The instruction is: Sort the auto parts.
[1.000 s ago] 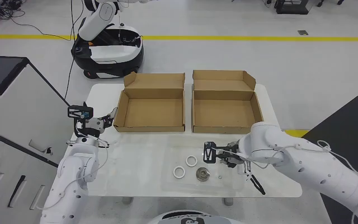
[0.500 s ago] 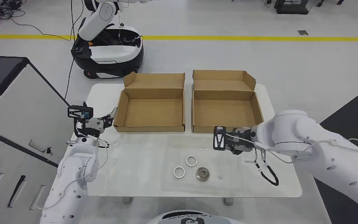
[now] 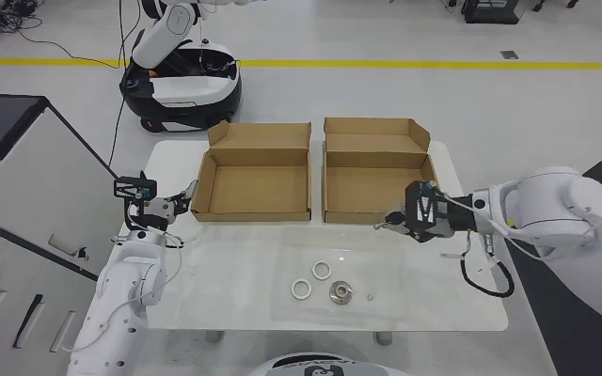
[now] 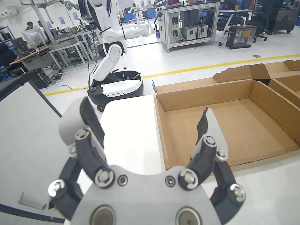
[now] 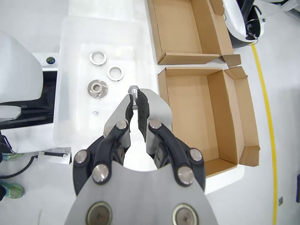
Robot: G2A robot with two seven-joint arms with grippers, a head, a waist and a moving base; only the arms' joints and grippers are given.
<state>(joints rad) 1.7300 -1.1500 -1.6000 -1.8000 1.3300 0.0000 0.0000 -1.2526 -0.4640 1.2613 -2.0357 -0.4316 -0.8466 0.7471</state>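
One bolt [image 5: 133,92] pinched in right claw [image 5: 136,101]; shank half hidden between pads [image 5: 142,111], head jutting past tips, axis in line with claw, above desk [image 5: 105,3] beside right box [image 5: 187,108]. Left claw [image 4: 145,108] wide, empty.

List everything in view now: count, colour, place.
brown cardboard boxes: 2, brown, open, empty, side by side at table's far side
silver metal rings: 2, silver, in tray
silver flanged metal hub: 1, silver, in tray beside rings
small silver nut: 1, silver, in tray near hub
silver hex bolt: 1, silver, in right claw
clear plastic tray: 1, translucent, table's near side
white table: 1, white
white wheeled robot: 1, white, floor beyond table
left claw: open, empty, beside left box
right claw: shut on bolt, near right box
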